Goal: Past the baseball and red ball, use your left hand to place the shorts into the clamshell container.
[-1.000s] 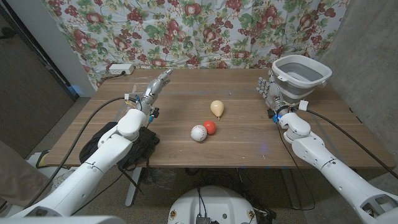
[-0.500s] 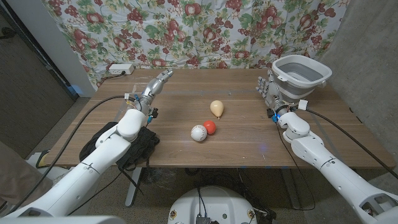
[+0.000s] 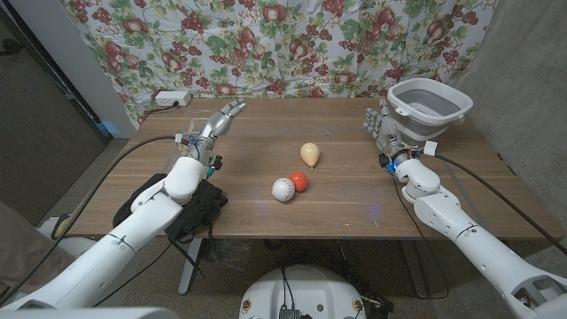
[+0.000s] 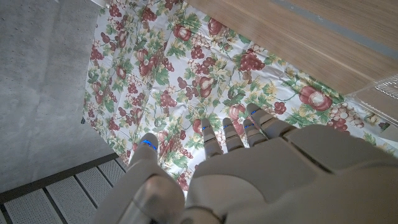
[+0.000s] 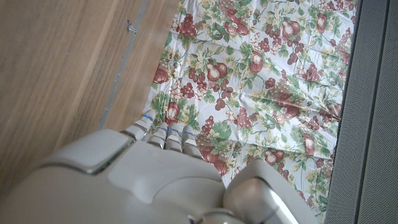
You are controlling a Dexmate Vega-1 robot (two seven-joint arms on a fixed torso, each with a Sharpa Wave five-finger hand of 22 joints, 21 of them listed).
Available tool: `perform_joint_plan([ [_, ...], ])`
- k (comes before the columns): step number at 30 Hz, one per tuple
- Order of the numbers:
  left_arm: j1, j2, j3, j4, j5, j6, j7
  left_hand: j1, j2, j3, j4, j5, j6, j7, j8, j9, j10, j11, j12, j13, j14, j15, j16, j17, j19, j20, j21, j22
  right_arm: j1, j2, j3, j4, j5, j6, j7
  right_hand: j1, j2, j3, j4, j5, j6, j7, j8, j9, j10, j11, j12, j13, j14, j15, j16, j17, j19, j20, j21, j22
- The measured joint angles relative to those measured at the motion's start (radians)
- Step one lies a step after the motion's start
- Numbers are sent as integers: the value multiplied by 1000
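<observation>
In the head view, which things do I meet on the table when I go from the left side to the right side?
Clamshell container → left robot hand → baseball → red ball → cream pear-shaped object → right robot hand → grey bucket.

White-shelled arms (image 3: 461, 221) trailing black cables (image 3: 133, 164), pale grey robot hands (image 4: 261, 180)

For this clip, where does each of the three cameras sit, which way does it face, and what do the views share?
Head view: on the robot's head, facing down at the wooden table; both arms, left hand, right hand.
Left wrist view: behind the left hand, facing the floral cloth.
Right wrist view: behind the right hand, facing the same cloth.
All three share cloth and table.
</observation>
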Motion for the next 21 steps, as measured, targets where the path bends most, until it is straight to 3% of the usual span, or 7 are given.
perform_joint_plan([
  [8,20,33,-10,-33,10,31,-2,0,0,0,-8,0,-11,-11,-8,3,-7,-7,0,0,0,0,0,0,-1,104,0,0,4,-2,-1,-1,-3,-4,0,0,0,0,0,0,0,0,0,0,0,0,0,0,-2,8,0,0,0,0,0,0],
  [15,43,63,-24,-67,20,63,-10,0,0,0,-8,0,-11,-11,-8,3,-12,-12,0,0,0,0,0,0,1,107,0,0,12,-5,-5,-1,-8,-9,1,0,0,0,0,0,0,0,0,0,0,0,0,0,-2,8,0,0,0,0,0,0],
  [21,69,85,-41,-97,28,83,-10,0,0,4,-12,0,-11,-11,-8,3,-12,-12,0,0,-3,4,0,0,-26,77,0,0,16,-6,-7,-1,-11,-16,4,0,0,0,0,0,0,0,0,0,0,0,0,0,-2,8,0,0,0,0,0,0],
])
